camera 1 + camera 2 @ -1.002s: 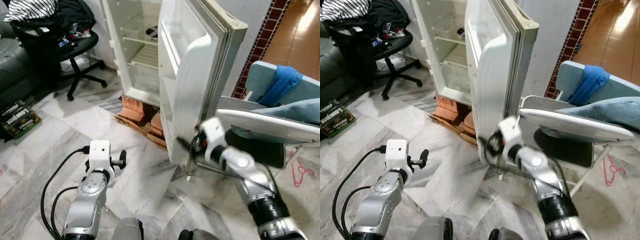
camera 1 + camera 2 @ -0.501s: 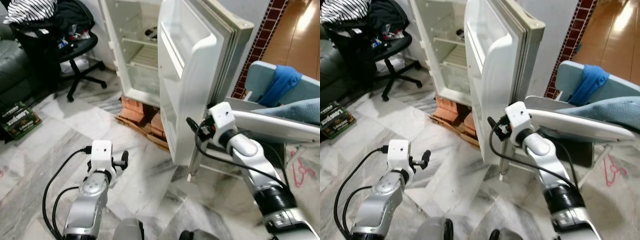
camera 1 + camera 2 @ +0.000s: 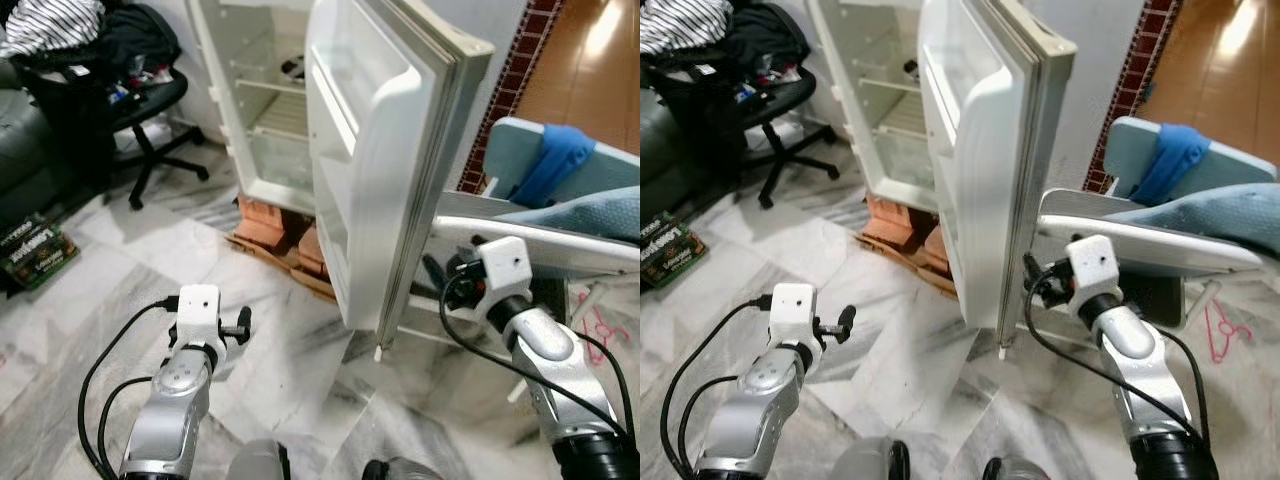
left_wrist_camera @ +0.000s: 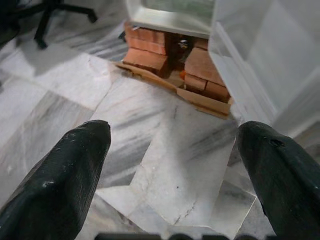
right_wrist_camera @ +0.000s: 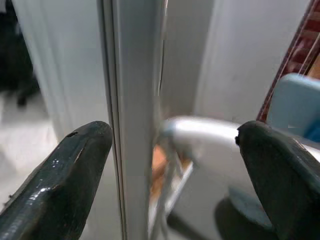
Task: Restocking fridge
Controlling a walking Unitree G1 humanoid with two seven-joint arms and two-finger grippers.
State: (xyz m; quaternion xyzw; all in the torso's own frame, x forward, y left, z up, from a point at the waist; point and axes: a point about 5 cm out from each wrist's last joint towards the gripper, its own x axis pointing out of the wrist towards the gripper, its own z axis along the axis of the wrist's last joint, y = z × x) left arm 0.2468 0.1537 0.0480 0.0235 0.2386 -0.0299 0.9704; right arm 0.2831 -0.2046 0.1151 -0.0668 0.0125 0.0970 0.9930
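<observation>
A white fridge [image 3: 262, 110] stands open on bricks, its wire shelves bare apart from one small dark item on an upper shelf. Its door [image 3: 365, 170] swings out toward me, edge-on. My right gripper [image 3: 438, 276] is just beyond the door's free edge, on its outer side, low down. In the right wrist view its fingers [image 5: 75, 165] are open, with the door's edge [image 5: 132, 115] straight ahead between them. My left gripper [image 3: 242, 322] hangs open over the marble floor in front of the fridge, holding nothing, and the left wrist view looks past its fingers [image 4: 65, 165] at the bricks.
An ironing board [image 3: 545, 250] with blue cloth [image 3: 555, 165] stands close to the right, behind the door. An office chair [image 3: 130, 95] heaped with clothes is at the left. Red bricks [image 3: 270, 218] prop the fridge. A green box [image 3: 30, 250] and a pink hanger [image 3: 600, 325] lie on the floor.
My right arm has swung from in front of the door's lower edge to the right, round to the door's outer side. The left arm has barely moved. The view has shifted slightly.
</observation>
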